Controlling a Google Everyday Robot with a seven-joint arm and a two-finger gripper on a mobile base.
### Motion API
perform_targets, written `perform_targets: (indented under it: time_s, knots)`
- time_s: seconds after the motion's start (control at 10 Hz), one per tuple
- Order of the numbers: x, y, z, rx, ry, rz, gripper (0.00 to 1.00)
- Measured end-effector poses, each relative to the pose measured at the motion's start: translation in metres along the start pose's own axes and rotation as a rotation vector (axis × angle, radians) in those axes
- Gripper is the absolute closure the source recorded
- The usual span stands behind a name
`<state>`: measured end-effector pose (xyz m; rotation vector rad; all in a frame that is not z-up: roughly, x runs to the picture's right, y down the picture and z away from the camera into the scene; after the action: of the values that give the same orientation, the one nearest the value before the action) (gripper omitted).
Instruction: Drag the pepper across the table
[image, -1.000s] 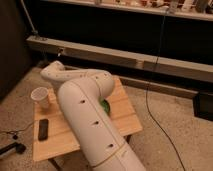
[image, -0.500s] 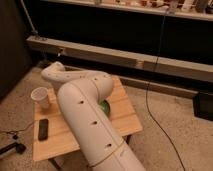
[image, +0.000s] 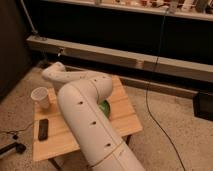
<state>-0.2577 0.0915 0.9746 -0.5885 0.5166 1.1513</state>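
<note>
The white arm (image: 87, 120) reaches over the worktop (image: 125, 120) and covers its middle. The pincer is hidden behind the arm's own bulk (probably low over the boards near the green bowl (image: 104, 108)), so I cannot tell whether it is released or clenched. The pepper is also out of sight, presumably under the arm. This looks like the approach or contact step. Next, the pepper needs pinning and sliding, avoiding the paper cup (image: 41, 97) and black slab (image: 43, 129). No writing is legible.

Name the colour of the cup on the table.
White paper cup, camera view; gripper hidden behind the white arm.
</note>
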Motion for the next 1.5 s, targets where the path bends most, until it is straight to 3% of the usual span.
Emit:
perform_targets:
  time_s: [0.4,0.7,1.5]
  knots:
    - [-0.0013,-0.0021,-0.0018,-0.005,-0.001,-0.003,0.35]
    - [-0.0026,-0.0045,-0.0046,-0.005,-0.006,-0.002,0.45]
    - [0.001,0.0024,0.0002,0.004,0.006,-0.014,0.45]
